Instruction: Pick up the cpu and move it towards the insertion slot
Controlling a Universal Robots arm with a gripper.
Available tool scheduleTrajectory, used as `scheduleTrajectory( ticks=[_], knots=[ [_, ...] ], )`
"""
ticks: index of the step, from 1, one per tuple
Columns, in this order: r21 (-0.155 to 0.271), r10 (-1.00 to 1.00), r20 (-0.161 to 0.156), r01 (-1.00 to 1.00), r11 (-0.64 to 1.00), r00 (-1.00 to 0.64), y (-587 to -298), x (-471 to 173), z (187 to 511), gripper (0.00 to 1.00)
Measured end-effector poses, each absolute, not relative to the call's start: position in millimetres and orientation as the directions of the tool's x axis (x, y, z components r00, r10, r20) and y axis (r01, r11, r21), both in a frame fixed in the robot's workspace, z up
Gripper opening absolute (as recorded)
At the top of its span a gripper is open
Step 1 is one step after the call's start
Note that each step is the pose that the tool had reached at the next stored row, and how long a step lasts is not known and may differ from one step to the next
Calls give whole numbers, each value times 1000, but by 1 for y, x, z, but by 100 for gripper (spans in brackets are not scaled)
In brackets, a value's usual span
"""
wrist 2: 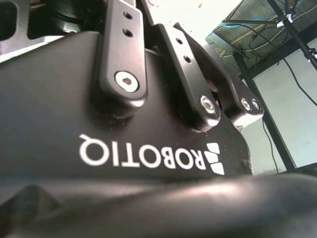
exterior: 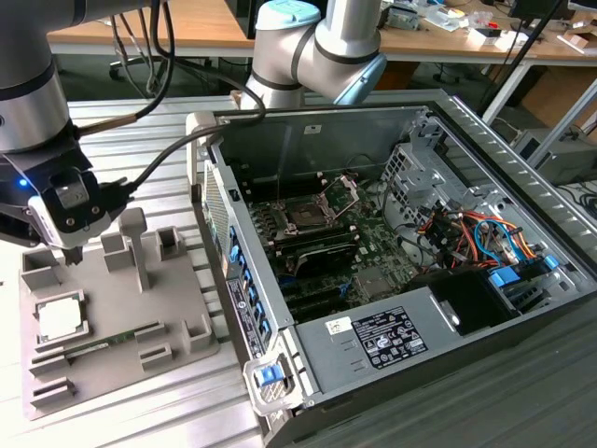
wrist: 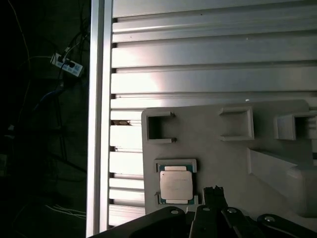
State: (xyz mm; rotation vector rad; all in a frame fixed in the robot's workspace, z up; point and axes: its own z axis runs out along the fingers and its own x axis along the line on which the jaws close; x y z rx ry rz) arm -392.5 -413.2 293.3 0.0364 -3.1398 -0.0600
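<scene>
the tool (exterior: 65, 245) hangs low over the grey tray (exterior: 173, 313) on the ribbed metal worktop (exterior: 140, 121); it is clenched shut. the cpu (exterior: 59, 320) lies flat in a square tray recess that keeps it located, near the tool but not in its grasp. the insertion slot (exterior: 308, 213) sits well apart inside the open computer case (exterior: 522, 187), its bracket apparently raised for access.

White upside-down lettering (wrist 2: 148, 156) is showing on the gripper (exterior: 67, 252); the power supply (exterior: 322, 362) is carrying a white label (exterior: 387, 338), print illegible.
</scene>
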Motion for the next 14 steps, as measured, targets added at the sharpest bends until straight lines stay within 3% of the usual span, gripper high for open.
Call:
scheduleTrajectory(
  ticks=[14],
  knots=[
    [38,-24,0,-24,999,-1000,-414,-393,289,11]
  ],
)
